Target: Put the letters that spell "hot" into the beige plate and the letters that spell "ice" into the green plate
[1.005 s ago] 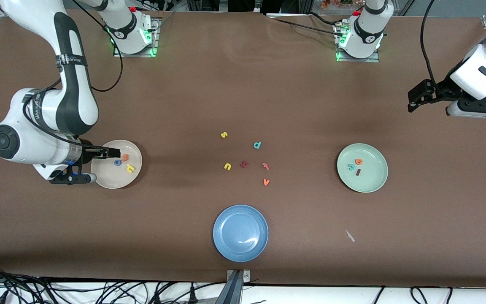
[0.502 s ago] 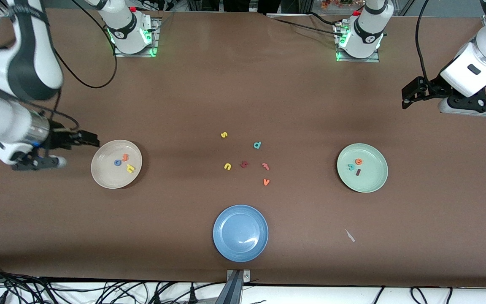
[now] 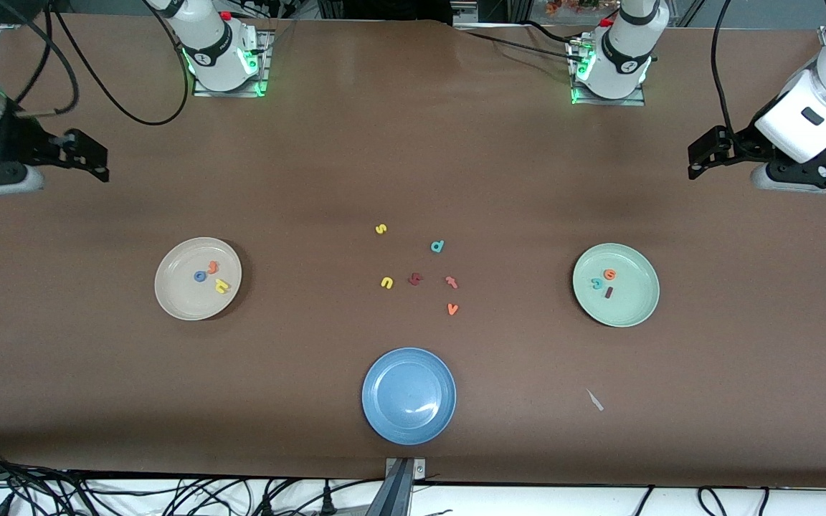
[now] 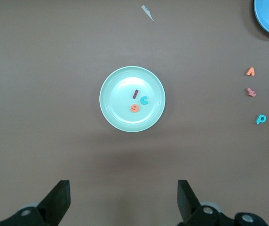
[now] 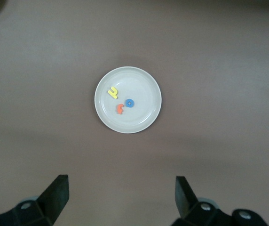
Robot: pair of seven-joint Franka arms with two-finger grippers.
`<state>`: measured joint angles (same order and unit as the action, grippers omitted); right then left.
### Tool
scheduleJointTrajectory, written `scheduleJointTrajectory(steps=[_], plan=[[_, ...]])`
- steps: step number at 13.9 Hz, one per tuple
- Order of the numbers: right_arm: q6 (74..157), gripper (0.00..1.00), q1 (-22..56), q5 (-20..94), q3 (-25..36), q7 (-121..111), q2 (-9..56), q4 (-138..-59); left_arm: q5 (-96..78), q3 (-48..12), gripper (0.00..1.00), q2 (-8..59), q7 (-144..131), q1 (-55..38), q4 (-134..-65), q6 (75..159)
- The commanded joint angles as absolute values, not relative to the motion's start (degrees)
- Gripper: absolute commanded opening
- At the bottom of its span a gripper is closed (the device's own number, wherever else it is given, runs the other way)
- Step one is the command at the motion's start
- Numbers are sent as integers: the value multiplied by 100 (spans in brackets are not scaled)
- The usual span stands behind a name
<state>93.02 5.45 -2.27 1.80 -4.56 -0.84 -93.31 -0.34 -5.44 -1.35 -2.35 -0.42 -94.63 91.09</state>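
Tools both spread wide, empty: left tool [image 3: 700,154] and right tool [image 3: 94,155] over bare table

Blue plate [image 3: 409,395] nearest the front camera, six loose letters mid-table, a pale scrap [image 3: 594,400], perhaps paper

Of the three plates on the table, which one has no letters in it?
The blue plate, the one nearest the front camera. The beige plate and the green plate each hold three small letters.
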Motion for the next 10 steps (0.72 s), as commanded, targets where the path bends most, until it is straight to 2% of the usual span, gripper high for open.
scheduleJointTrajectory(steps=[1,10], plan=[[9080,100,194,87,158,-448,-193,-9237,-132,-589,100,-149,-220,53,-9378,9026],[9026,100,334,-202,237,-431,-237,-9308,-79,-606,100,8,-193,-9,-9001,8420]])
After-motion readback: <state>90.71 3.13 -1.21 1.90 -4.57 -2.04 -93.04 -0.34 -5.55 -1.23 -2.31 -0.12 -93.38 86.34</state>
